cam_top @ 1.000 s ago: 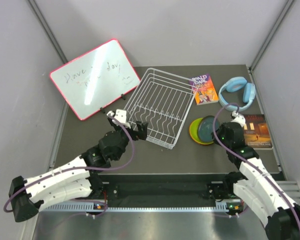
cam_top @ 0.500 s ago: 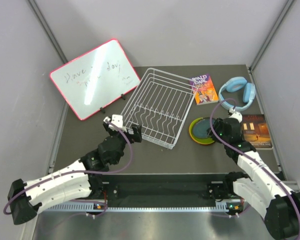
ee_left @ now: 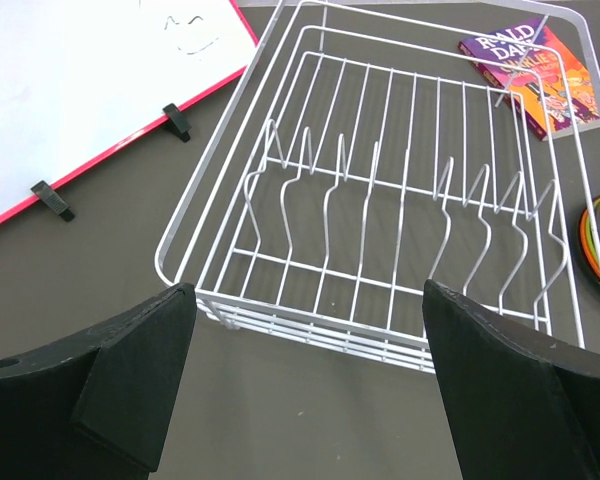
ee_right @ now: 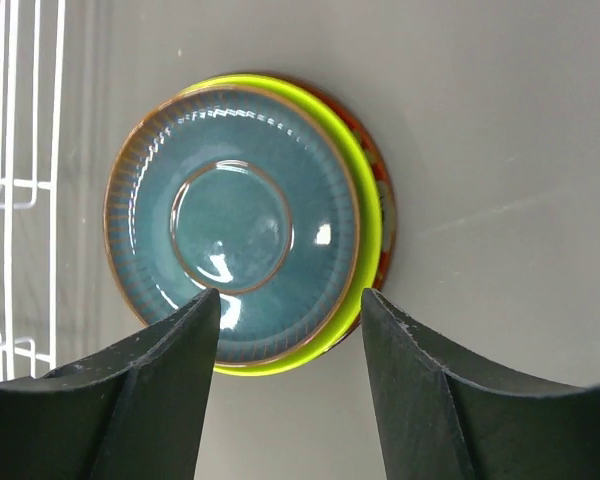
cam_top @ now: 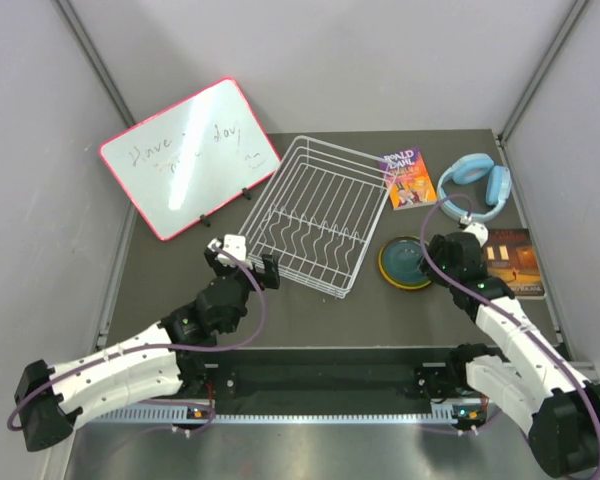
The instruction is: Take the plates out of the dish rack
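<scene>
Dish rack [cam_top: 318, 215]: holds no plates; just ahead of left gripper [ee_left: 308, 290], jaws wide apart. Plates [ee_right: 235, 225]: stacked directly beneath right gripper [ee_right: 288, 300], jaws parted, grasping nothing (teal uppermost). Unloading seemingly complete.

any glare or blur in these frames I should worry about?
Right wrist: several glare spots on the teal plate, its ridges still sharp. Left wrist: dish rack wires crisp, no motion blur. Top external: even light, soft shadows, whiteboard writing faint.
</scene>
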### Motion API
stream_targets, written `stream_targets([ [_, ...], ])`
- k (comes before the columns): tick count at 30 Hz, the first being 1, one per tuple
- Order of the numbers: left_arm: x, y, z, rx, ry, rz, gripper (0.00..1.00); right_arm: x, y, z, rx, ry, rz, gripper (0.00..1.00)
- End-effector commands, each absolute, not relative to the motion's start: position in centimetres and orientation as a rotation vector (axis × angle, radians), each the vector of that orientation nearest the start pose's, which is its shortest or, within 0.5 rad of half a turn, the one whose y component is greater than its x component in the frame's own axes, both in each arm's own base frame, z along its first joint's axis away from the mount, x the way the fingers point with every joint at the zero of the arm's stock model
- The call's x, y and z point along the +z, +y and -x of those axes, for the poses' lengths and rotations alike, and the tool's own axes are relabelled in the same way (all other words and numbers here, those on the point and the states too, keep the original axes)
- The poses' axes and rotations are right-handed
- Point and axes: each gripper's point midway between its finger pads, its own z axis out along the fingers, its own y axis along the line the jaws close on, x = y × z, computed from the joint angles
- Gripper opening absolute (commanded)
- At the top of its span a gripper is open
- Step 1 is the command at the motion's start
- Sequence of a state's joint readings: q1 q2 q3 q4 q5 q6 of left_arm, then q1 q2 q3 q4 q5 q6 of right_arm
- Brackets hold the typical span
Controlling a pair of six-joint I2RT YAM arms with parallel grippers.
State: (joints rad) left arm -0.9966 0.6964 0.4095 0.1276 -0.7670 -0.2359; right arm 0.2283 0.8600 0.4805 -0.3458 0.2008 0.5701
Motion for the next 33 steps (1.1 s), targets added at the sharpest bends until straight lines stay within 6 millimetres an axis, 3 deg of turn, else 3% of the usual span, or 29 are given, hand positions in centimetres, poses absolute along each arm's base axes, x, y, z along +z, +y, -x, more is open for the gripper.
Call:
stream_targets([
  [1,20.0,-15.4,-24.6,-0.216,1.674,-0.045,0.99,11.8,3.3,-26.8,0.108,2.179,-0.497,0.59],
  [5,19.1,-14.8,-25.1,-0.156,1.694,-0.036,0.99,13.2,2.3,-26.7,0.045,2.151,-0.499,0.6],
  [11,17.5,-13.9,-26.8,-0.129,1.785,-0.031,0.99,17.5,1.2,-27.5,0.035,1.967,-0.494,0.67],
  [12,17.2,-15.0,-26.8,-0.198,1.806,-0.078,0.99,17.5,1.0,-27.6,0.021,1.951,-0.467,0.69],
  [18,17.0,-14.4,-28.6,-0.132,1.855,-0.053,0.99,19.4,0.3,-29.1,-0.025,1.815,-0.397,0.73],
  [23,18.0,-11.7,-29.3,-0.012,1.829,0.039,0.99,18.3,0.7,-29.7,-0.013,1.787,-0.376,0.77],
  [25,18.6,-9.5,-29.5,0.018,1.804,0.12,0.99,17.2,0.9,-29.8,-0.015,1.811,-0.362,0.77],
  [27,19.1,-9.3,-29.7,-0.062,1.797,0.129,0.99,16.1,1.0,-29.7,-0.022,1.84,-0.35,0.77],
  [28,19.5,-7.6,-30.0,-0.056,1.774,0.18,0.99,15.9,1.0,-29.8,-0.024,1.846,-0.343,0.78],
  [29,19.6,-7.4,-30.1,-0.078,1.771,0.183,0.99,15.7,1.0,-29.8,-0.024,1.847,-0.34,0.78],
  [32,19.0,-4.6,-31.0,-0.012,1.779,0.249,0.99,15.3,1.3,-29.8,-0.006,1.836,-0.326,0.78],
  [33,17.8,-3.6,-31.3,0.028,1.804,0.26,0.99,14.8,1.3,-29.7,-0.005,1.84,-0.332,0.78],
])
